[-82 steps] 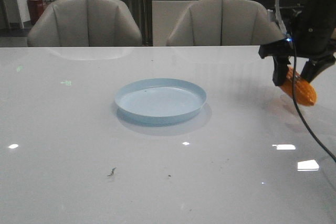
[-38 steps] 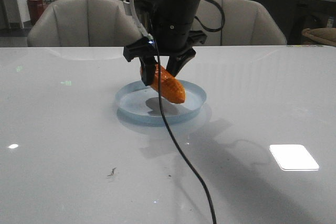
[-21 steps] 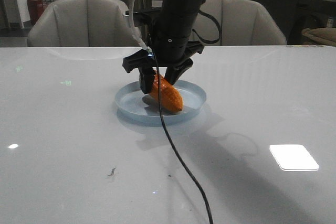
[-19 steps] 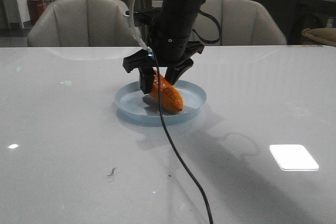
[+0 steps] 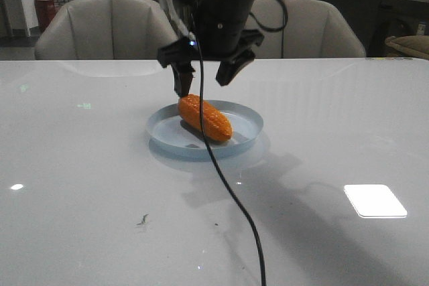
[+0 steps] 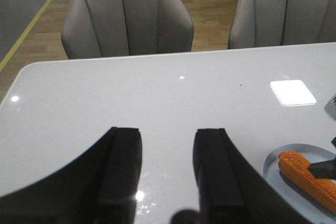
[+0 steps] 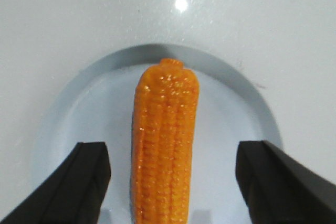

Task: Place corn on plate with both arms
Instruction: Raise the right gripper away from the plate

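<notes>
White, glossy table [image 5: 80, 185] fills the front view, with two grey chairs [image 5: 107, 28] behind its far edge. Toward the left in the wrist view, the left gripper [image 6: 167, 169] hangs over bare tabletop with its two dark fingers [image 6: 123, 166] apart and nothing between them; the plate's rim and the corn's end show at one edge of that view. In the middle of the front view sits the pale blue plate [image 5: 161, 132], flat on the table, and the orange corn [image 5: 204, 118] lies on its side inside it, running diagonally from the plate's back left toward its front right, resting on the plate floor within the rim. Directly above the corn hangs the right gripper [image 5: 208, 80], its fingers [image 5: 181, 78] spread wide and clear of the cob, touching neither it nor the plate. The right wrist view confirms this: the corn lies lengthwise between the two parted fingers with open space on both sides. A thin black cable [image 5: 228, 192] trails from this arm down across the plate's front rim and over the table toward the near edge.
</notes>
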Motion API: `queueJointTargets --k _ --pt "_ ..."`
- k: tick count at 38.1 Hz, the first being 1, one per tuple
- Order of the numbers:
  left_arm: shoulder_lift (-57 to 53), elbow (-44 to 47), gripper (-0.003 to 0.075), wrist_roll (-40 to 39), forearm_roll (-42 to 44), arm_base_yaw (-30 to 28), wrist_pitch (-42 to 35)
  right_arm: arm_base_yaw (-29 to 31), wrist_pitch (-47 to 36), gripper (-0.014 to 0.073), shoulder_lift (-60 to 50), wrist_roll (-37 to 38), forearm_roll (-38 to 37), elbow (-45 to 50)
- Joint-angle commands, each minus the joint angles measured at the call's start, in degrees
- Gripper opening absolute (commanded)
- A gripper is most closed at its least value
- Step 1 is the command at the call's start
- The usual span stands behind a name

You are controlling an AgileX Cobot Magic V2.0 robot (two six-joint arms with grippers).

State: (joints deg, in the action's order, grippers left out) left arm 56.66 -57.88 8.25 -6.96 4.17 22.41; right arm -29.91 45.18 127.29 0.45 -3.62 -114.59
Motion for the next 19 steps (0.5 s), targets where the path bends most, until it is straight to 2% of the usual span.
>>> queueJointTargets --k 1,9,19 --pt "-1.0 -1.6 0.0314 -0.2 -0.8 -0.2 -4.4 1.9 -0.8 0.0603 -9.7 -0.5 -0.7 -2.1" --pt "-1.0 -1.6 0.0314 -0.2 -0.7 -0.2 -4.2 7.3 3.4 0.0603 -21.1 0.5 1.0 -2.1" --pt "-1.0 -1.6 0.0314 -0.2 -0.4 -0.2 -3.9 19.1 8.3 0.0603 -36.6 0.5 1.7 1.0"
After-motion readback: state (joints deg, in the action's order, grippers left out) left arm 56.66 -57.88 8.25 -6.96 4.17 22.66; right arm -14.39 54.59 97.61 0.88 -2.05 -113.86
